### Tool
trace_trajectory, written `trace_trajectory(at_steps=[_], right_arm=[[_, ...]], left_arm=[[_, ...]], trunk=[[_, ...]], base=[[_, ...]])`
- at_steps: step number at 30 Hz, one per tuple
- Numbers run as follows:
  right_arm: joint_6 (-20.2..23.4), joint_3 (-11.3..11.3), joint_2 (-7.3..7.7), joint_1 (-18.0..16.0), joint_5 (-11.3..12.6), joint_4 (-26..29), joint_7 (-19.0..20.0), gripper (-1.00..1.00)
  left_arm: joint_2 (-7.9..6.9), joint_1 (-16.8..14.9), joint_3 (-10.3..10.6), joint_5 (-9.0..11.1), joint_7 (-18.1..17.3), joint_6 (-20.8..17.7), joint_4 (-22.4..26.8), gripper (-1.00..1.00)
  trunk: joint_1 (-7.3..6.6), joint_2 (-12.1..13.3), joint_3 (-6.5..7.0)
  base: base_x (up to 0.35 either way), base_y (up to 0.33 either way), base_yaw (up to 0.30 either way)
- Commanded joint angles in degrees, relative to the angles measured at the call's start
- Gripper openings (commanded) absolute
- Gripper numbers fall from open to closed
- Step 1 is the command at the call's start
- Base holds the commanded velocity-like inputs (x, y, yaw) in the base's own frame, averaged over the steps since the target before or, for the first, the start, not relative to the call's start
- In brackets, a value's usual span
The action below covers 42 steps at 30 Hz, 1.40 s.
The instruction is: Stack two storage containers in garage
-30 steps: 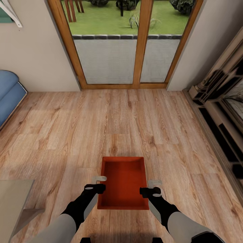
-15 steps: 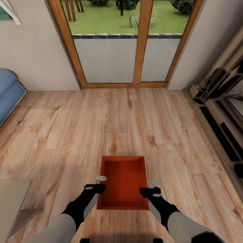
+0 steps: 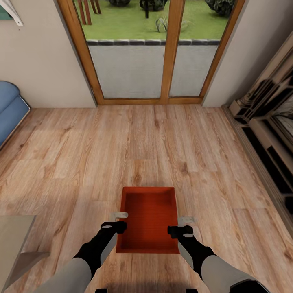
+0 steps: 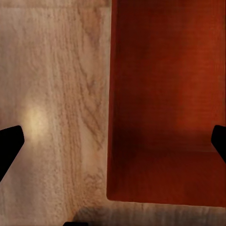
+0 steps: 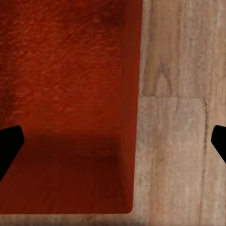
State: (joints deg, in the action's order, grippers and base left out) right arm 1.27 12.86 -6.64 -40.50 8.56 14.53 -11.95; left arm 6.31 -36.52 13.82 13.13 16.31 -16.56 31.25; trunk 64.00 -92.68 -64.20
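Note:
One orange-red storage container point(image 3: 148, 219) lies on the light wood planks of the living room, just ahead of me in the head view. My left gripper point(image 3: 120, 220) is open at its left long wall, and in the left wrist view the gripper point(image 4: 113, 141) straddles the container's point(image 4: 165, 94) wall, with one dark fingertip point(image 4: 9, 143) over the planks. My right gripper point(image 3: 181, 226) is open at the right long wall. It point(image 5: 113, 143) straddles that wall of the container point(image 5: 66, 84) the same way. Neither gripper holds anything.
Wood-framed glass doors point(image 3: 162, 61) stand straight ahead, with lawn beyond. A blue sofa point(image 3: 10, 110) sits at the left edge. A fireplace surround point(image 3: 268, 134) runs along the right. The pale corner of a table point(image 3: 14, 240) juts in at the lower left.
The whole view has drifted a little, with floor, doors and sofa sliding up in the picture. Both grippers stay open beside the container.

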Motion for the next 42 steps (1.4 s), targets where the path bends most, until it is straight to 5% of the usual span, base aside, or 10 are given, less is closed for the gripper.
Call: trace_trajectory(at_steps=[1,25,42], right_arm=[[0.1,0.5,0.03,0.0,0.6,0.1,-0.4,1.00],[-0.7,0.3,0.54,0.0,0.7,0.1,-0.4,1.00],[-0.7,0.2,0.78,0.0,0.7,0.1,-0.4,1.00]], left_arm=[[-0.06,0.0,0.4,0.6,0.5,-0.2,0.1,1.00],[-0.23,0.0,0.4,0.5,0.6,-0.2,0.0,1.00],[-0.24,0.0,0.3,0.5,0.6,-0.2,0.0,1.00]], trunk=[[0.22,-0.4,-0.21],[5.49,-10.1,-4.52],[5.49,-10.1,-4.52]], base=[[0.000,0.000,0.000],[0.000,0.000,0.000],[0.000,0.000,0.000]])
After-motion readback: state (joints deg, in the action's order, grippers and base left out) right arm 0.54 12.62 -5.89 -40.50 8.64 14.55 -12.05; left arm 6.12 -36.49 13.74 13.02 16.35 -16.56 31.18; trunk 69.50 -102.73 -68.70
